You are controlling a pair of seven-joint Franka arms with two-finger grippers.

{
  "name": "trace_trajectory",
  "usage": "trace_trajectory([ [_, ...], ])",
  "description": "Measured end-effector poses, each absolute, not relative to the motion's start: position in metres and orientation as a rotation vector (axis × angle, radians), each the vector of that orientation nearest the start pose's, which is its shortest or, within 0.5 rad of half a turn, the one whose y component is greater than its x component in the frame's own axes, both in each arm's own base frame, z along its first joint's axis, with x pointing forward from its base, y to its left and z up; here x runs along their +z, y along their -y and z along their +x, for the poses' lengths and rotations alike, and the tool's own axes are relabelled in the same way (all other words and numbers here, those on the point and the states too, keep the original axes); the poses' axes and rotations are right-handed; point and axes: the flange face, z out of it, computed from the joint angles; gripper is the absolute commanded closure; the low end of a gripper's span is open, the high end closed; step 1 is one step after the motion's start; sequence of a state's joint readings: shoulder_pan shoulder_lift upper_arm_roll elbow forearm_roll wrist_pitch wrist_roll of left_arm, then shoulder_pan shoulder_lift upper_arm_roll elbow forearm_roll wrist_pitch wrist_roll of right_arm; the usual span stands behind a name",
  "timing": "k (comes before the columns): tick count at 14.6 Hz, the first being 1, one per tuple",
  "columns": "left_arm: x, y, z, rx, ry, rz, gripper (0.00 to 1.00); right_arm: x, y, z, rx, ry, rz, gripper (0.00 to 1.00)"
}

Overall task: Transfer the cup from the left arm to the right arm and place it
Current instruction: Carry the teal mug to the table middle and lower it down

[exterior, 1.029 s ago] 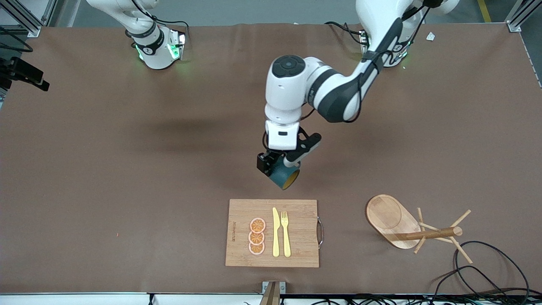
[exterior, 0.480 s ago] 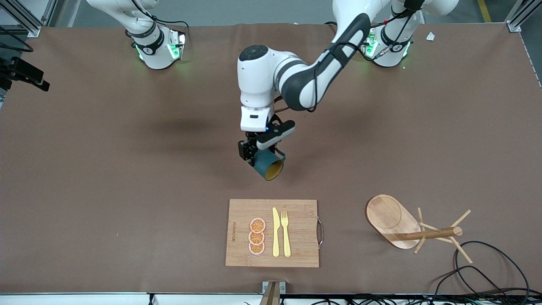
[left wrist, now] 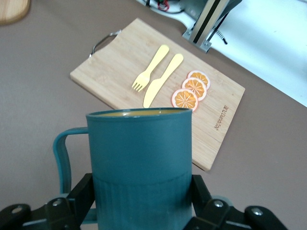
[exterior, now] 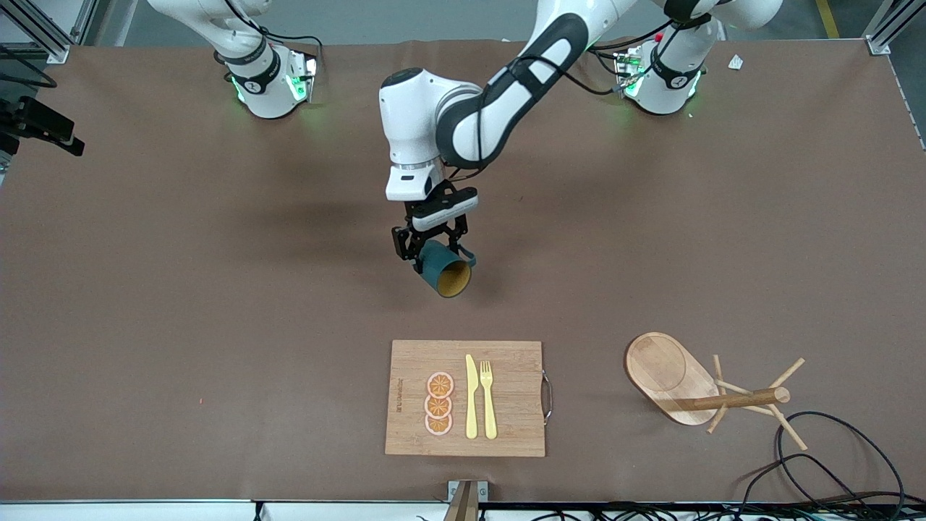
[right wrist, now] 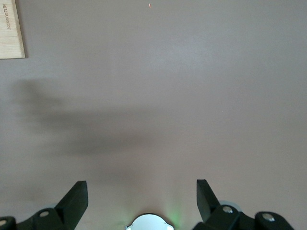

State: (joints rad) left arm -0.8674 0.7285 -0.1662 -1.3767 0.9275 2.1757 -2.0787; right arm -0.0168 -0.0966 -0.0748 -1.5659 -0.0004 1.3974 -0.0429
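You see left gripper (exterior: 428, 255) up in air over bare table (exterior: 181, 289), near table's middle, clamped on cup (exterior: 443, 270) at its ribbed base. Cup held tilted, mouth toward front camera, handle (left wrist: 61, 155) sticking out sideways. Your left wrist view: fingers (left wrist: 81, 194) press both sides of cup (left wrist: 140, 165). Cutting board (exterior: 466, 398) lies on table, nearer camera than cup, carrying knife (exterior: 471, 398), fork (exterior: 488, 400), three orange slices (exterior: 438, 404). Right gripper (right wrist: 141, 197) waits over bare table, jaws spread wide, nothing between them.
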Motion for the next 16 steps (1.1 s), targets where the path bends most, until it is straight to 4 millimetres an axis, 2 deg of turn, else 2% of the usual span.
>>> trace_trajectory([
  [5,0.262,0.633,0.389,-1.302,0.62,-2.786,0.17,0.663,0.048,0.503,0.112,-0.075,-3.127,0.0],
  [10,0.198,0.65,0.349,-1.488,0.283,-2.706,0.17,0.663,0.048,0.504,0.11,-0.074,-3.127,0.0],
  [13,0.167,0.655,0.331,-1.623,0.156,-2.646,0.17,0.663,0.048,0.504,0.11,-0.075,-3.127,0.0],
  [16,0.126,0.65,0.317,-1.774,0.059,-2.52,0.17,0.663,0.049,0.504,0.11,-0.075,-3.127,0.0],
])
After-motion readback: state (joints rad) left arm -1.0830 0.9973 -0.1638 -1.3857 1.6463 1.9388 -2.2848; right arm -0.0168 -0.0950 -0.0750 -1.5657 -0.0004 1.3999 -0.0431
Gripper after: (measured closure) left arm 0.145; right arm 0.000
